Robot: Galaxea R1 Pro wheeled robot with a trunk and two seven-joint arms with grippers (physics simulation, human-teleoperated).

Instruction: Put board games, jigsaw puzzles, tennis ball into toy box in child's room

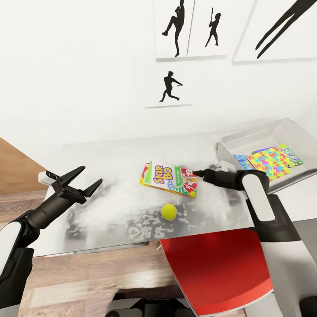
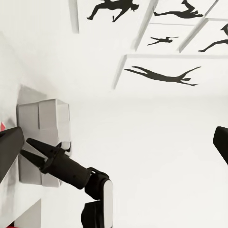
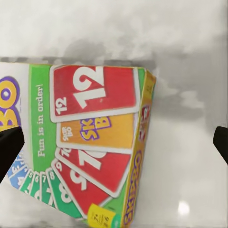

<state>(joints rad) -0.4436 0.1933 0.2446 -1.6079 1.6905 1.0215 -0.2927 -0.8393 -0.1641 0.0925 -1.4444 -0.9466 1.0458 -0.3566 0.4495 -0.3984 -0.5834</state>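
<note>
The Skip-Bo board game lies flat in the middle of the white table, and the tennis ball rests just in front of it. My right gripper is open at the box's right end. Its wrist view looks straight down on that Skip-Bo end, dark fingertips wide apart. The grey toy box stands at the table's right. Inside it lies a colourful jigsaw puzzle over a blue flat box. Over the table's left part, my left gripper hangs open and empty.
A red chair seat sits under the table's front edge, below my right arm. Baseball silhouette pictures hang on the white wall behind. Wooden floor shows to the left and in front. The left wrist view shows my right arm beside the toy box.
</note>
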